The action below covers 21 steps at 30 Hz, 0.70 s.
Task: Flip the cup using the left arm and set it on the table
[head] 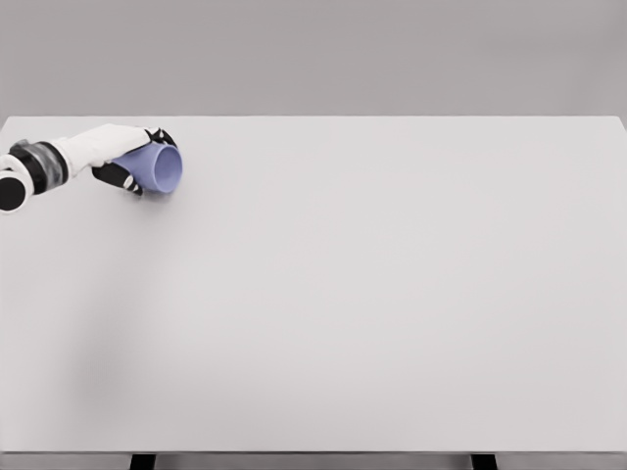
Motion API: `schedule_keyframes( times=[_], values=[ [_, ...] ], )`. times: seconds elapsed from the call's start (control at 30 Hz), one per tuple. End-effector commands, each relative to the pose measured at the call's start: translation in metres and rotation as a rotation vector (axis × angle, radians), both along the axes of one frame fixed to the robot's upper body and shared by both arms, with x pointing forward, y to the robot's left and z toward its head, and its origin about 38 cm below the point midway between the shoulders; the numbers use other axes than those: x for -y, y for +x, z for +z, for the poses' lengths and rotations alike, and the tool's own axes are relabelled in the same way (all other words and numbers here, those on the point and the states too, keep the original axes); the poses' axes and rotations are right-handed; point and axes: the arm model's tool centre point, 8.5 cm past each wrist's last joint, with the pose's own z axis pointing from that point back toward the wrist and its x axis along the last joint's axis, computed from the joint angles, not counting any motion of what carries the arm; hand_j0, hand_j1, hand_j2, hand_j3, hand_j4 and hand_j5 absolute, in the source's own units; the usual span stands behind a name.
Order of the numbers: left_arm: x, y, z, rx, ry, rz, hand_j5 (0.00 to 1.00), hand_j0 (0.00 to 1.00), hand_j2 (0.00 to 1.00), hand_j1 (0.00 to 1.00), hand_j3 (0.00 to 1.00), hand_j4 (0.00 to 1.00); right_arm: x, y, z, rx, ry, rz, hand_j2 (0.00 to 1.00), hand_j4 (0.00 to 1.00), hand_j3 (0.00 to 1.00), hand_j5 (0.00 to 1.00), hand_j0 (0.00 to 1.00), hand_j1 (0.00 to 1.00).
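Pale table (372, 313), grey room; tilted cup (157, 167) (lilac) in left hand (122, 157)

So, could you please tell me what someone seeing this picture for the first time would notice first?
The eye goes to the pale blue cup at the far left of the wide white table, held on its side with its open mouth facing right. The left hand, reaching in from the left edge, is wrapped around it. The right arm is out of view.
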Motion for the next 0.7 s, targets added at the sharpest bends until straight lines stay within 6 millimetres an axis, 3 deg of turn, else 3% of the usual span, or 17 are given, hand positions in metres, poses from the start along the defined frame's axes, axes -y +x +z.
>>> schedule_keyframes(
  times=[0.0,0.33,0.53,0.67],
  values=[
    [-0.001,-0.003,0.005,0.004,-0.047,-0.035,0.54,0.54,0.54,0.54,0.54,0.54,0.000,0.000,0.000,0.000,-0.001,-0.001,1.00,1.00,1.00,1.00,1.00,1.00],
    [-0.007,-0.024,0.025,-0.032,-0.284,-0.218,0.52,0.52,0.52,0.52,0.52,0.52,0.000,0.000,0.000,0.000,0.001,-0.001,1.00,1.00,1.00,1.00,1.00,1.00],
    [0.001,-0.042,0.026,-0.114,-0.379,-0.286,0.53,0.53,0.53,0.53,0.53,0.53,0.000,0.000,0.000,0.000,0.001,-0.001,1.00,1.00,1.00,1.00,1.00,1.00],
    [0.021,-0.053,0.014,-0.191,-0.416,-0.342,0.54,0.54,0.54,0.54,0.54,0.54,0.000,0.000,0.000,0.000,-0.001,-0.001,1.00,1.00,1.00,1.00,1.00,1.00]
  ],
)
